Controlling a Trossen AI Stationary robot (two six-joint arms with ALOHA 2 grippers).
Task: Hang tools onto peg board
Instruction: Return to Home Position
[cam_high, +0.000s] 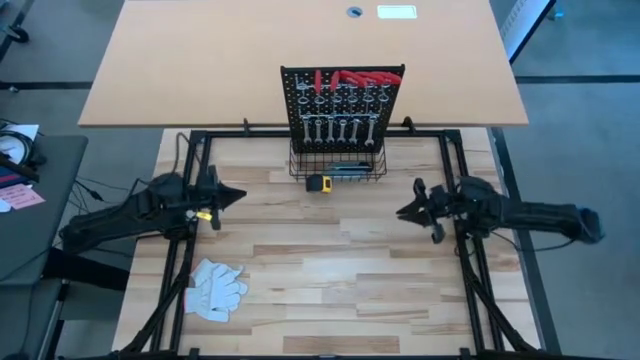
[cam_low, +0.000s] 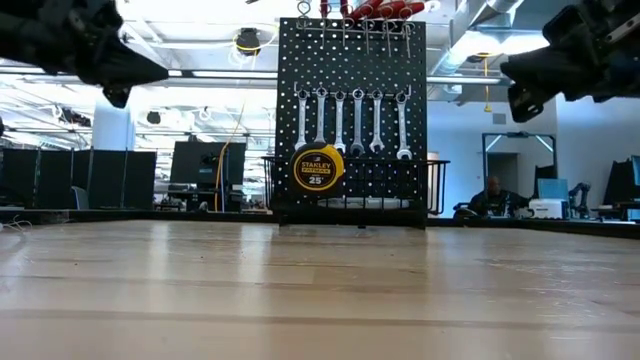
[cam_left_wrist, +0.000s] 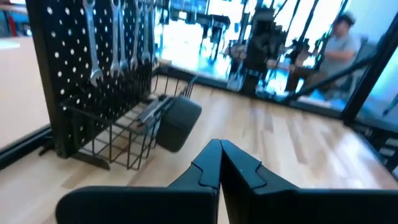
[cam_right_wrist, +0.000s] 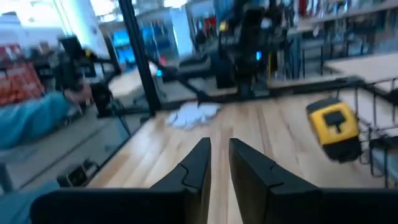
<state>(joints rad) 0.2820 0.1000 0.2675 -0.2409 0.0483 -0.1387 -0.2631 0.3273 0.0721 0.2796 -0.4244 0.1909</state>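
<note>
The black peg board (cam_high: 342, 105) stands upright at the table's far middle. Several silver wrenches (cam_low: 348, 120) hang in a row on its hooks, and red-handled tools (cam_high: 350, 78) hang along its top. The yellow-black tape measure (cam_low: 318, 170) hangs on the front rim of the wire basket (cam_high: 338, 172), clear of the table. A grey utility knife (cam_left_wrist: 152, 112) lies in the basket. My left gripper (cam_high: 240, 195) is shut and empty, raised left of the board. My right gripper (cam_high: 402, 211) is open by a narrow gap and empty, raised right of the board.
White work gloves (cam_high: 215, 288) lie on the wooden table near its left front. A black frame (cam_high: 300, 133) runs around the table's far and side edges. A person (cam_left_wrist: 339, 43) sits in the room beyond the table.
</note>
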